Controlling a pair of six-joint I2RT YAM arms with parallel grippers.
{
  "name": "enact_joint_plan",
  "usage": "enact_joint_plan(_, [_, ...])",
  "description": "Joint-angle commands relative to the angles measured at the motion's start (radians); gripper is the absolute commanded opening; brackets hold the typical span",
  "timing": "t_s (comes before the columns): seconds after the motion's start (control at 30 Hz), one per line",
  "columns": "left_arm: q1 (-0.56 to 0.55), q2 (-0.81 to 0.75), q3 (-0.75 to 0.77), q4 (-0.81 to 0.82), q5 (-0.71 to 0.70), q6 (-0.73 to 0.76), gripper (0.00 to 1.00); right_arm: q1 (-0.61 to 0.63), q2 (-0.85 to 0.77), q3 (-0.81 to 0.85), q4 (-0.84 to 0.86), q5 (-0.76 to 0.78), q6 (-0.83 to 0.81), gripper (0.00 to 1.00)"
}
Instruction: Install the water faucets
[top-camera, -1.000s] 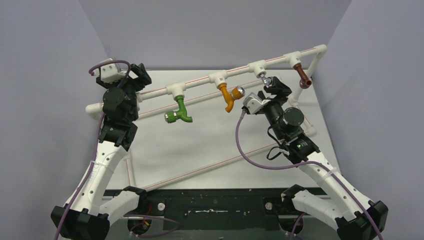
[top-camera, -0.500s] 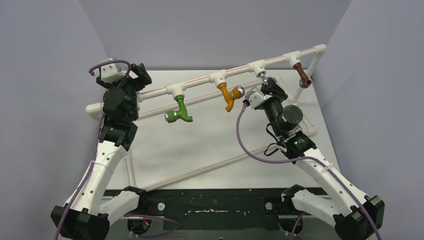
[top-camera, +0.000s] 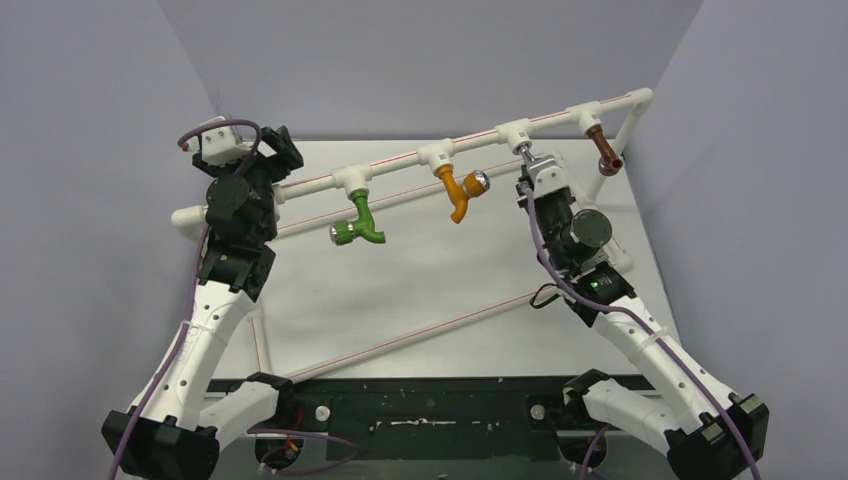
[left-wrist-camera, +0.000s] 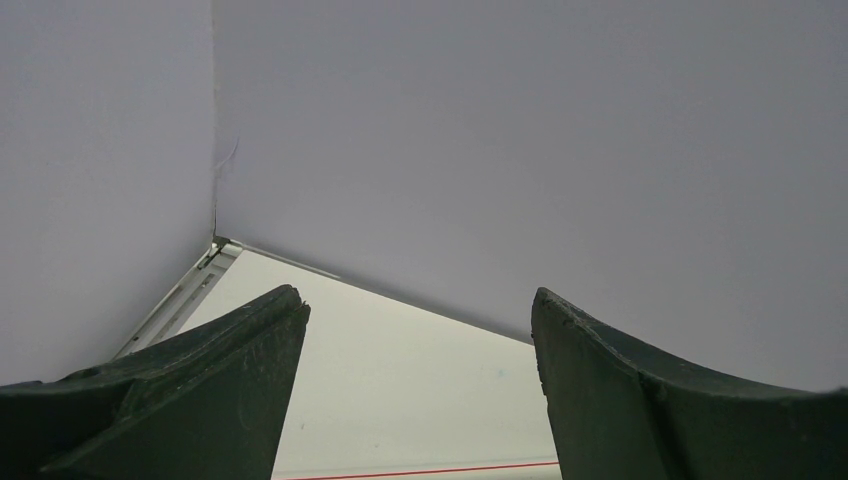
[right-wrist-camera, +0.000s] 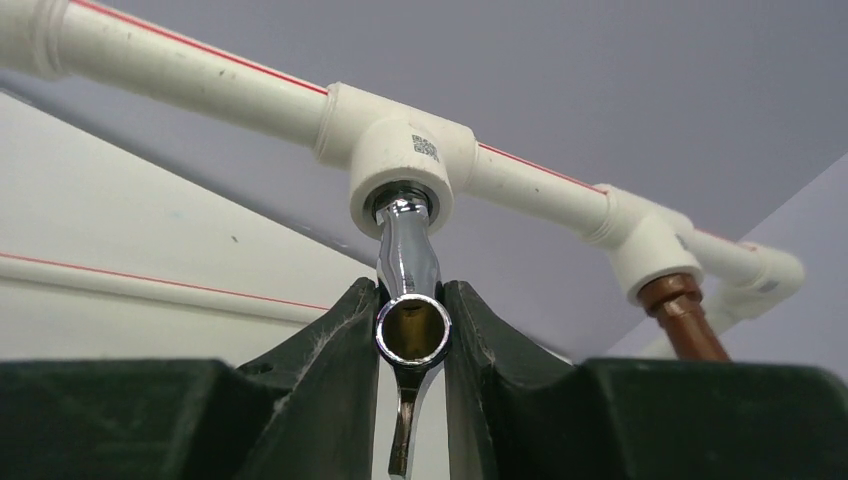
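A shiny chrome faucet (right-wrist-camera: 410, 262) hangs from a white tee fitting (right-wrist-camera: 400, 155) on the upper white pipe (top-camera: 470, 140). My right gripper (right-wrist-camera: 412, 300) is shut on the chrome faucet, its two dark fingers pressed on either side of the round spout mouth. In the top view the right gripper (top-camera: 533, 172) sits just under that tee with the chrome faucet (top-camera: 524, 154). A green faucet (top-camera: 361, 222), an orange faucet (top-camera: 458, 192) and a brown faucet (top-camera: 603, 151) hang from other tees. My left gripper (left-wrist-camera: 418, 310) is open and holds nothing, far left by the pipe frame's end.
The white pipe frame with red stripes spans the table (top-camera: 420, 290); a lower pipe (top-camera: 400, 198) runs parallel, another pipe (top-camera: 420, 335) lies diagonally near the front. Grey walls close in left, right and back. The brown faucet (right-wrist-camera: 690, 320) hangs right of my right fingers.
My right gripper has closed on the chrome faucet and turned at the wrist, so its white camera block swung from the left side to directly below the tee. The left arm has not moved.
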Motion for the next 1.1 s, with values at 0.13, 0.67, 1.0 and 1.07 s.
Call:
enact_joint_plan(0.13, [-0.041,0.029,-0.095,-0.349,0.023,-0.016,0.8,-0.014,-0.012,0.069,0.137,0.054,0.603,0.0])
enact_joint_plan(0.67, [-0.039,0.024,-0.096,-0.348,0.025,-0.015,0.8,-0.015,-0.012,0.006,0.249,0.116,1.477,0.0])
enact_joint_plan(1.0, [-0.039,0.023,-0.094,-0.349,0.029,-0.017,0.8,-0.013,-0.004,-0.056,0.391,0.18,1.894,0.0])
enact_joint_plan(1.07, [-0.038,0.022,-0.094,-0.349,0.029,-0.016,0.8,-0.013,-0.005,-0.059,0.384,0.203,1.971,0.0])
